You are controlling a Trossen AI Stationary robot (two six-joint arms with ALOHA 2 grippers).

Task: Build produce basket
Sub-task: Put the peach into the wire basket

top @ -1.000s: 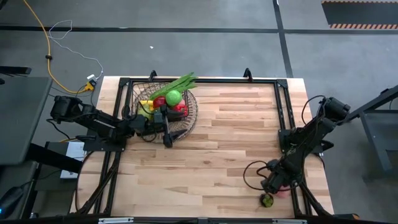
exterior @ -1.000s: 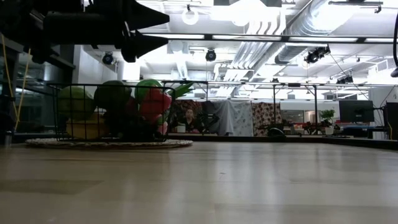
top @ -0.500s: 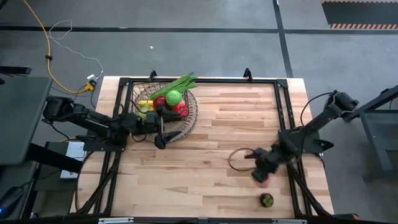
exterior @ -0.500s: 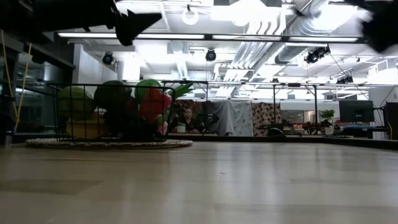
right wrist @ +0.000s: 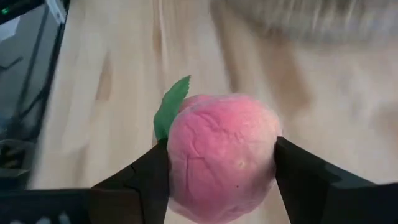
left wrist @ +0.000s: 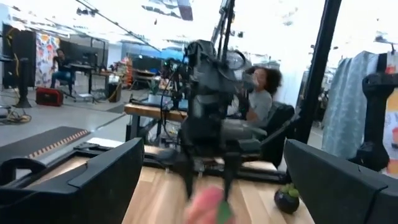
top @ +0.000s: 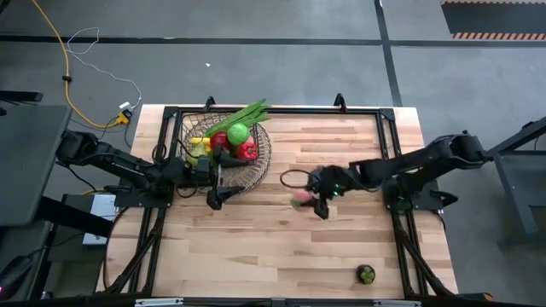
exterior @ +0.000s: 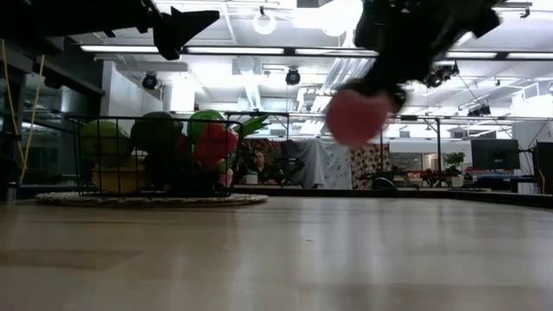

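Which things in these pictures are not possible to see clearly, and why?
- Basket contents: in the low view, front fruits and mesh hide the pieces behind.
- Peach: its sides are covered by the right gripper fingers in the right wrist view.
- Dark fruit: too small in the high view.

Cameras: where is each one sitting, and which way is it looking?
High view: sits above the table, looking straight down; shows both arms, the basket and a dark fruit.
Low view: at tabletop height, looking across into the room; shows the right gripper holding the pink peach.
Left wrist view: on the left arm, looking past its open fingers at the right arm.
Right wrist view: on the right arm, looking down at the peach between its fingers.
All four views share the peach.
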